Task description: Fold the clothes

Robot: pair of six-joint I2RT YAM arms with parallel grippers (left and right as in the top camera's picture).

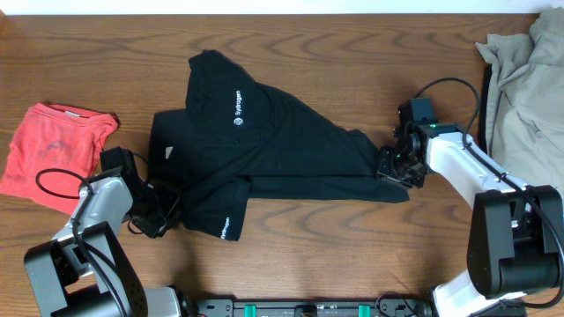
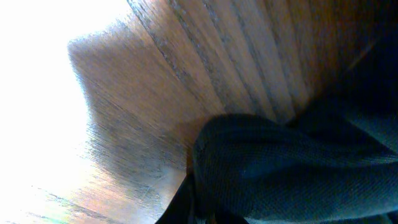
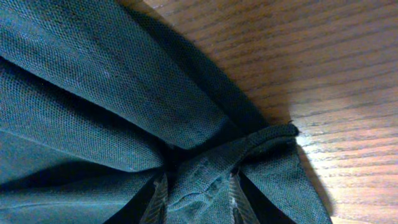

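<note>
The black collared shirt (image 1: 264, 141) with white logo lettering lies crumpled across the middle of the table. My left gripper (image 1: 159, 211) is shut on its lower left edge, and dark cloth (image 2: 292, 168) covers the lower right of the left wrist view. My right gripper (image 1: 394, 165) is part open at the shirt's right corner; the bunched fabric (image 3: 205, 180) sits between its fingers. The coral-red tee (image 1: 53, 154) lies at the far left. The beige garment (image 1: 529, 88) lies at the far right.
The wooden table (image 1: 352, 53) runs bare along the back and along the front between the arms. A black cable (image 1: 62, 185) lies over the coral tee's lower edge. The right arm's cable (image 1: 449, 84) loops above the right gripper.
</note>
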